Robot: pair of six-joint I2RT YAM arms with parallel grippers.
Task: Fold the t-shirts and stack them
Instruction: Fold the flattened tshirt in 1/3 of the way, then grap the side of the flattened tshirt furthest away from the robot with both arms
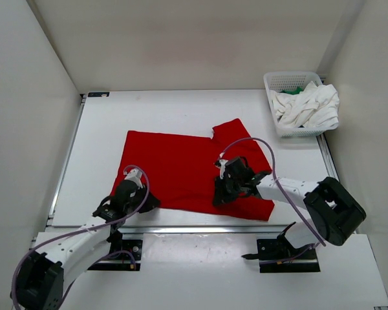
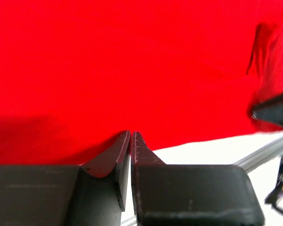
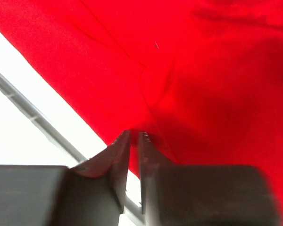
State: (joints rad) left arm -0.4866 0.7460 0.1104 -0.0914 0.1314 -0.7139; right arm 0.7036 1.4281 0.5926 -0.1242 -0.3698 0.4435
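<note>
My left pincer clamped the bright red cloth t-shirt; right pincer, couldn't tell. Beyond it, the white plastic mesh basket held a white t-shirt and a green t-shirt.

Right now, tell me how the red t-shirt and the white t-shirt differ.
The red t-shirt lies spread flat on the table; the white t-shirt sits crumpled in the basket. The left gripper pinches the red t-shirt's near edge; nothing touches the white t-shirt. Neither is folded yet.

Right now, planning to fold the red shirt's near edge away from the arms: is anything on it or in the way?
Nothing visible does. No object rests on the red t-shirt; the basket sits apart at the far right corner.
</note>
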